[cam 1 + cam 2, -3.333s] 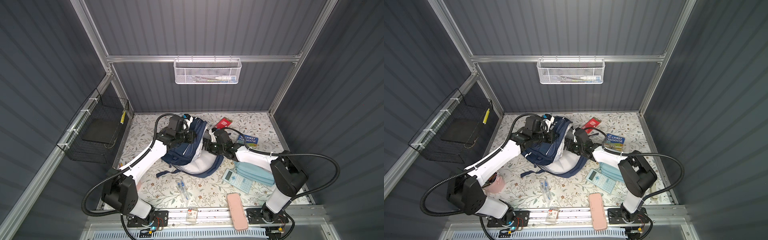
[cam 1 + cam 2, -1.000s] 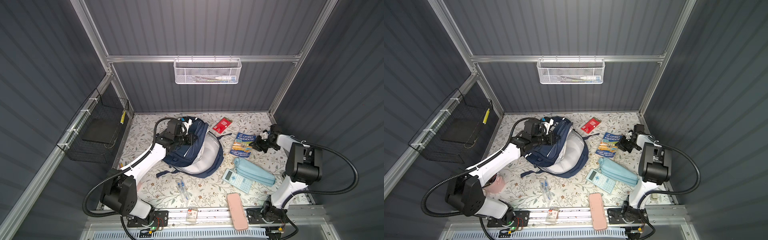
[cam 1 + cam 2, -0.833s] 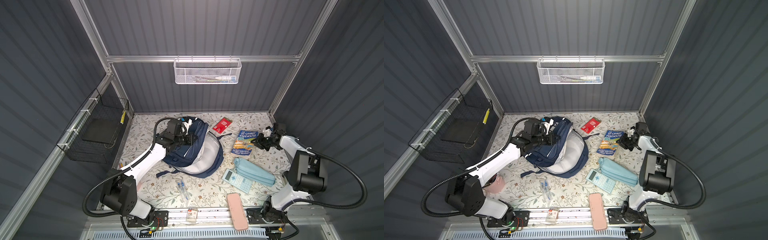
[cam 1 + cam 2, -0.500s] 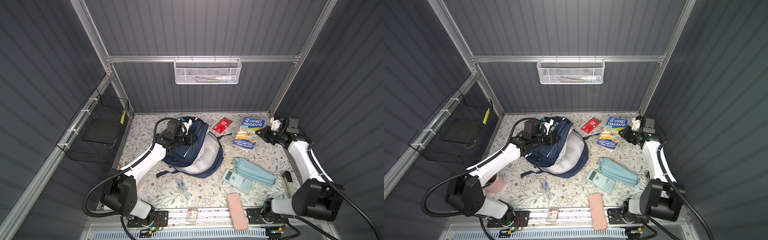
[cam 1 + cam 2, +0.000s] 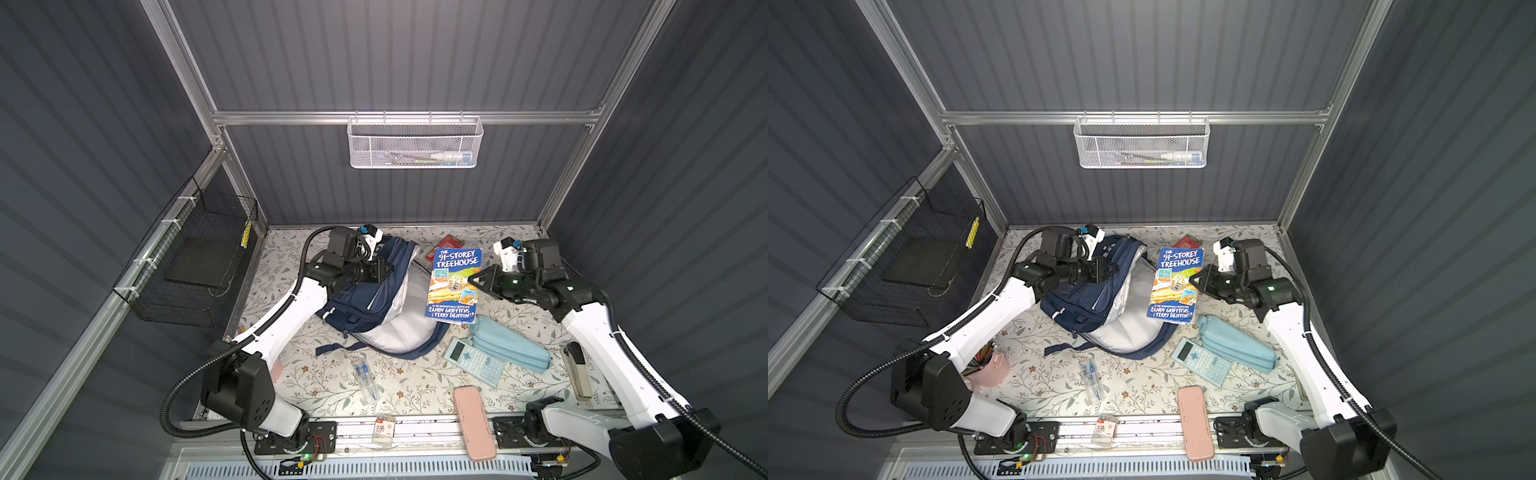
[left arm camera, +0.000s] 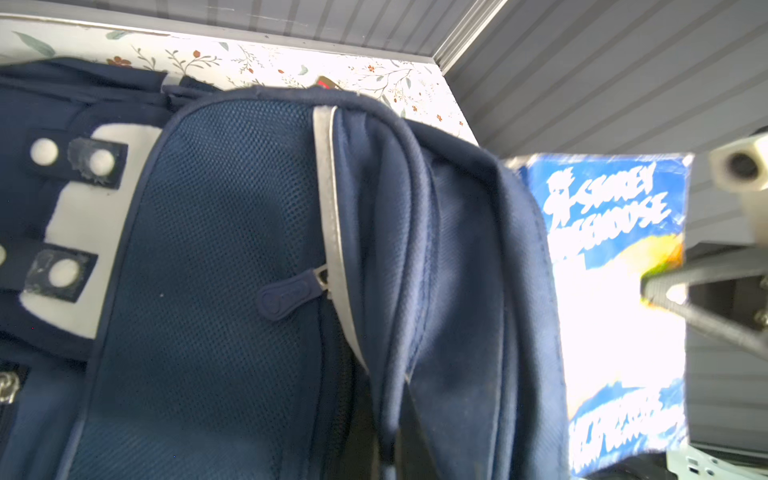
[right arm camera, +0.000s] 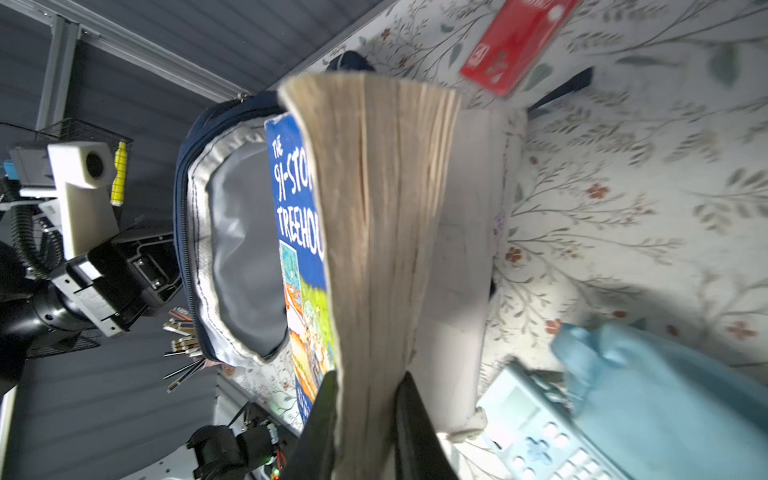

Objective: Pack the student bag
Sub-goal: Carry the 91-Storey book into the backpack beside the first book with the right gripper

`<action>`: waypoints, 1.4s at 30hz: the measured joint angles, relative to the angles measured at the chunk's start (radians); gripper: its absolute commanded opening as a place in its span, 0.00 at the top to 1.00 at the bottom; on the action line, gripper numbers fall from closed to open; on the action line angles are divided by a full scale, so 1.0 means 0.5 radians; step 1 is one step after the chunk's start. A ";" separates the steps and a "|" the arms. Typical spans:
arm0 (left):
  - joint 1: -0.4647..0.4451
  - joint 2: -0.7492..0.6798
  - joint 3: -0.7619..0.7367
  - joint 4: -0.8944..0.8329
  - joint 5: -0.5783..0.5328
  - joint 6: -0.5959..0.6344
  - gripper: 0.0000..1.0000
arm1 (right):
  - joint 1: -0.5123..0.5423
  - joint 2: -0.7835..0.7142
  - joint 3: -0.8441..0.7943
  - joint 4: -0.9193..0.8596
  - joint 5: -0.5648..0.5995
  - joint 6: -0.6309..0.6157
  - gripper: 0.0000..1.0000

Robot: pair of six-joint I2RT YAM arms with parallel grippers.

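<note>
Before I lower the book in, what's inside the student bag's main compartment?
Only pale grey lining shows in the student bag, no items. The navy front flap and the held book cover the rest.

The right arm has left the mouth of the student bag (image 5: pixel 357 307), where it reached three seconds back. It swung out to the right side of the bench (image 5: pixel 316 374) and took the book (image 5: pixel 453 286) by its right-hand edge. The book lay flat beside the bag; now it is off the bench, pinched between the right fingers (image 7: pixel 409 432) (pages fanning in the right wrist view). It has been carried leftward, cover up. In both top views its near corner now overlaps the bag's rim and its far end hides part of the red pack (image 5: pixel 451 241). A stapler (image 5: pixel 577 370) lies at the bench's right edge.
</note>
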 measured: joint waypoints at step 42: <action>0.075 0.180 0.358 -0.216 0.139 0.004 1.00 | 0.805 1.872 0.566 1.769 0.710 1.075 0.52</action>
